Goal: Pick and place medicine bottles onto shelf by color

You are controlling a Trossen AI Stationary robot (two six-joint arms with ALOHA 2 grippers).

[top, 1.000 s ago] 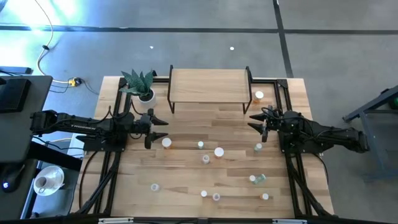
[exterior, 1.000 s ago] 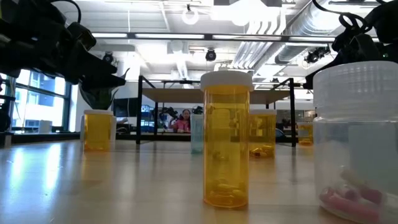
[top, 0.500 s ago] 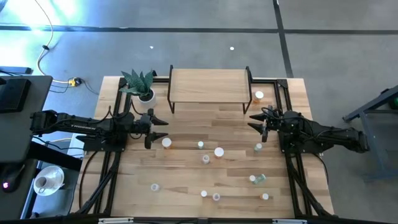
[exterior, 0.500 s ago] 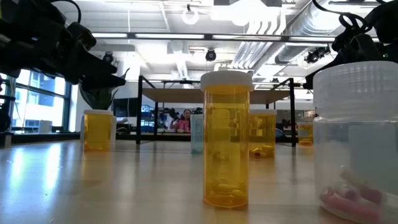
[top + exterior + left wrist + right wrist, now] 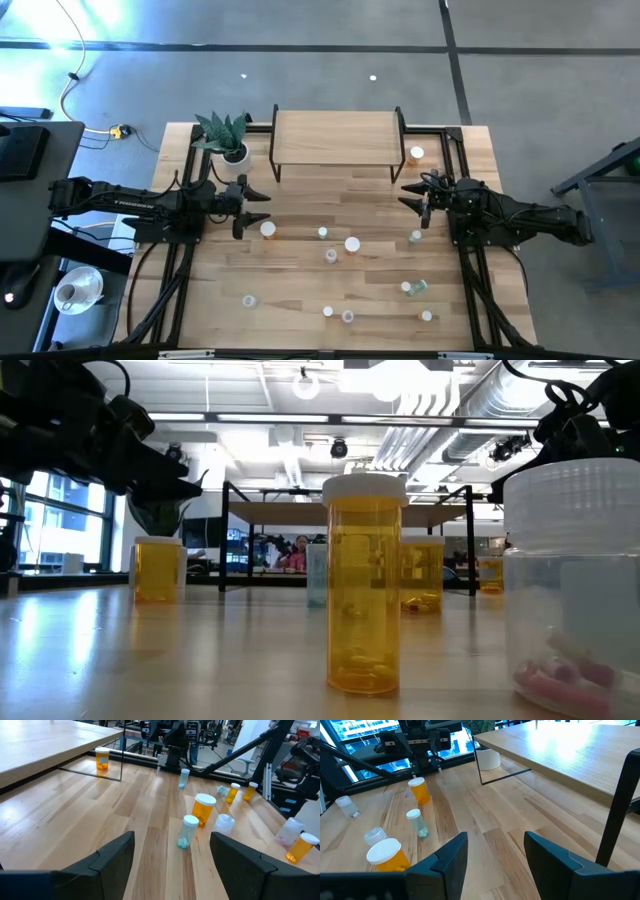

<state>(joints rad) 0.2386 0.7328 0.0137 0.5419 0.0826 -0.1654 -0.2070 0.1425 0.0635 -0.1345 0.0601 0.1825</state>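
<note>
Looking straight down, the high view shows the shelf standing at the far edge of the surface, with nothing on its board. The left gripper sits at the left side, beside the plant, fingers spread apart and holding nothing. The right gripper sits at the right side, its fingers likewise parted and holding nothing. Bottles stand scattered on the surface in front of the shelf: an orange bottle just beside the left gripper, a large orange bottle near the middle, a pale green bottle near the right gripper, and another orange bottle beside the shelf's right leg.

The low view has a tall orange bottle upright at centre, with a clear bottle close to the camera at the right edge and more orange ones behind.

In the left wrist view, the spread fingers frame a slim pale green bottle and an orange one just behind it.

In the right wrist view, the parted fingers frame bare wood, with the shelf board overhead.
</note>
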